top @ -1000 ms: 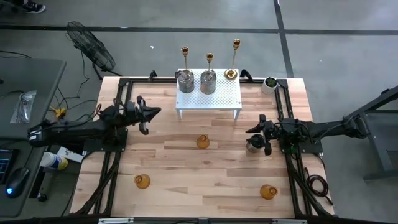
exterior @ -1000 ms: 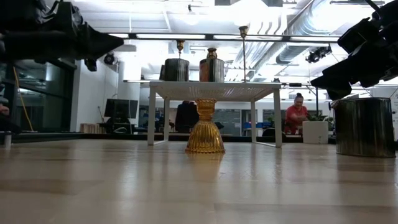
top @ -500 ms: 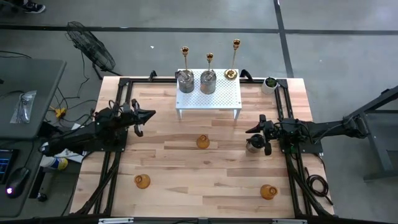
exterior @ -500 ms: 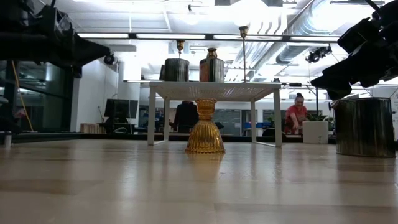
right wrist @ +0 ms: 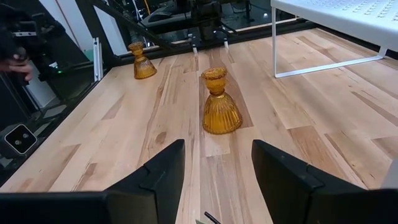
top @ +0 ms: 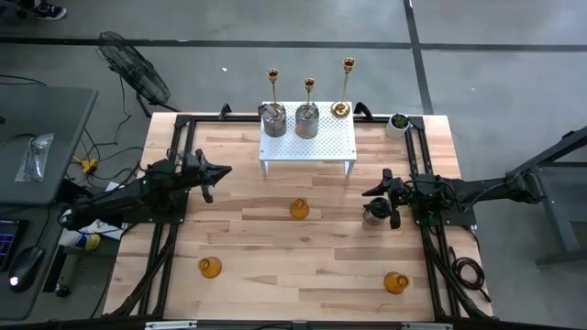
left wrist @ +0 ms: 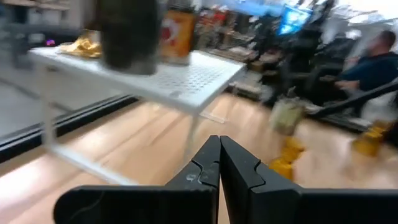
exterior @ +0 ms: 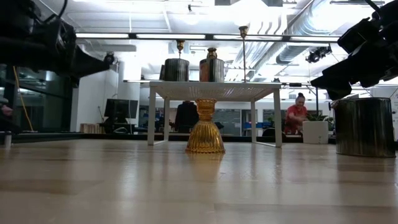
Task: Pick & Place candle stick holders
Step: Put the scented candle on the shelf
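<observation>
Two squat silver candle stick holders (top: 273, 120) (top: 306, 120) stand on a white perforated stand (top: 321, 147), with a gold stick's round base (top: 340, 109) at its far right corner. Two more gold sticks (top: 272, 75) (top: 309, 86) rise behind them. Three amber glass holders (top: 299, 209) (top: 210, 267) (top: 395, 282) stand on the table. A third silver holder (exterior: 365, 126) stands on the table right below my right gripper (right wrist: 217, 149), which is open with nothing between its fingers. My left gripper (left wrist: 219, 162) is shut and holds nothing, at the table's left, pointing level toward the stand.
A small green plant in a white pot (top: 398, 122) sits at the far right corner. A black frame (top: 174, 147) runs along the table's left, right and far sides. Bare wood lies between the amber holders. People show in the room beyond the table.
My left gripper has drawn back toward the table's left edge and sunk lower, tipping to point level, and has stayed shut.
</observation>
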### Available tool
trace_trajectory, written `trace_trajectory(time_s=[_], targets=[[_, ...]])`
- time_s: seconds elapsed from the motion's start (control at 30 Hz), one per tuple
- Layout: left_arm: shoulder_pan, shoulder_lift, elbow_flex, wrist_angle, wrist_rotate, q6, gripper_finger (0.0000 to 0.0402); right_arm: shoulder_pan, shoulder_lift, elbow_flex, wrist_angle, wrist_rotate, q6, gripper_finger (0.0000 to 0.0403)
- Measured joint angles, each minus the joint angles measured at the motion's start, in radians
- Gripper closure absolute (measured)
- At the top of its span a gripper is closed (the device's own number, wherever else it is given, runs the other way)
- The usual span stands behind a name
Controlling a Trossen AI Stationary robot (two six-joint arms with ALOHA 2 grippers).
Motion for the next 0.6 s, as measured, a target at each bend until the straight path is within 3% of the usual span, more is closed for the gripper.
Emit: trace_trajectory(time_s=[0.17, 0.6], targets=[[0.000, 0.002, 0.035, -0.058, -0.084, 0.067, 0.0401, 0.000, 0.000, 0.000, 0.000, -0.002, 0.000, 0.0224], [0.000, 0.002, 0.050, -0.130, -0.090, -0.022, 0.0401, 0.000, 0.000, 0.000, 0.000, -0.002, 0.000, 0.0224]])
